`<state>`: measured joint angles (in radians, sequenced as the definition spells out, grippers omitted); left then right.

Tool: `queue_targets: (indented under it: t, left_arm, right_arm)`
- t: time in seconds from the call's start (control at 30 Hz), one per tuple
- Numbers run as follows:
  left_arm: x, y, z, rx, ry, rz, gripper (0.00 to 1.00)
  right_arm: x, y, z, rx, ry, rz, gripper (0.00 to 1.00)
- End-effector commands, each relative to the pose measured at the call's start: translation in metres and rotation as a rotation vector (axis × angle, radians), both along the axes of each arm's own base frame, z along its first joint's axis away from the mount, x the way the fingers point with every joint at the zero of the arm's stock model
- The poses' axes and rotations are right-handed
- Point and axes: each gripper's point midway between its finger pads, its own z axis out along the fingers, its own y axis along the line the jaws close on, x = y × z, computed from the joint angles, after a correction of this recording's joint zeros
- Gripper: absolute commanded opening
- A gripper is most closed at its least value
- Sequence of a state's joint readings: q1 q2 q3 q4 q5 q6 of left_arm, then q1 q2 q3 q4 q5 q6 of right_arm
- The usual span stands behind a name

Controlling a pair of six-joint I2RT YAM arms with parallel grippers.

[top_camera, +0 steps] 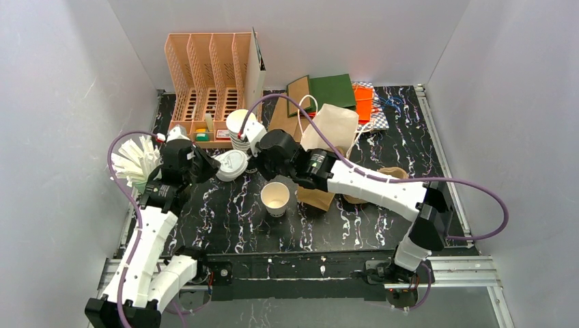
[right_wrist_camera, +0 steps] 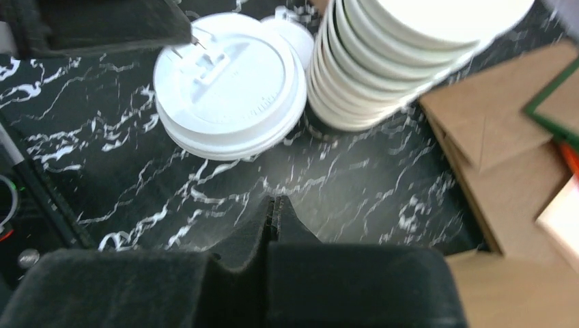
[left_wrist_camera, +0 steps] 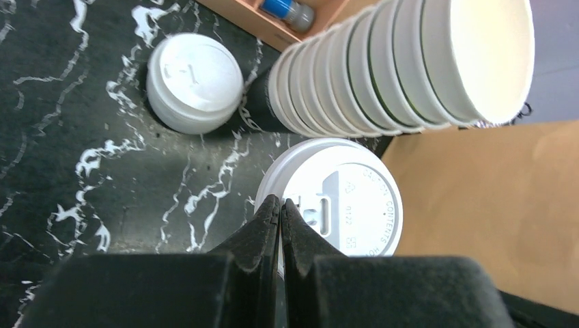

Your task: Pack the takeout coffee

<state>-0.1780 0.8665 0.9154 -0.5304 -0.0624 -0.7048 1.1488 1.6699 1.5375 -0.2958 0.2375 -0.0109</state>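
- The left pincer point(left_wrist_camera: 280, 202) is clenched: its two black fingers are nearly shut, with a thin gap between them.
- Its tips sit at the near rim of a white sip lid point(left_wrist_camera: 345, 205), just by the sip opening. The right wrist view shows the tips touching the lid's top. I cannot tell whether they pinch the rim or only rest on it.
- This lid is the nearest sign of the takeout coffee. It lies directly ahead of the left pincer's tips and a little to their right, and whatever is under it is hidden.
- A second white sip lid point(left_wrist_camera: 194, 82) sits farther ahead and to the left of those tips, apart from the first and on the black marbled table point(left_wrist_camera: 82, 171).
- A leaning stack of lidless white-rimmed cups point(left_wrist_camera: 382, 75) rises beyond the near lid, ahead and right of the left pincer. Its lowest cup has a dark wall.
- A brown paper bag point(left_wrist_camera: 491, 205) lies to the right of the left pincer, beside the near lid.
- The right pincer point(right_wrist_camera: 272, 202) is also clenched, fingers together, grasping nothing and over bare marbled table.
- From the right pincer, the near lid is ahead to the left and the cup stack is ahead to the right.
- An open paper cup point(top_camera: 276, 197) stands upright, nearer the arm bases than either pincer.
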Motion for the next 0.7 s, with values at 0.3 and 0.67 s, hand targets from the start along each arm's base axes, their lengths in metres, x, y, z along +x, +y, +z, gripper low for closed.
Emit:
queue_targets:
  t: [0.3, 0.67]
  left_arm:
    - [-0.026, -0.073, -0.021, -0.027, -0.010, -0.136, 0.00]
    - [-0.042, -0.119, -0.029, 0.199, -0.071, -0.251, 0.00]
  right_arm:
    - [-0.025, -0.051, 0.045, 0.021, 0.191, -0.161, 0.23]
    - [-0.039, -0.062, 0.030, -0.061, 0.252, -0.131, 0.44]
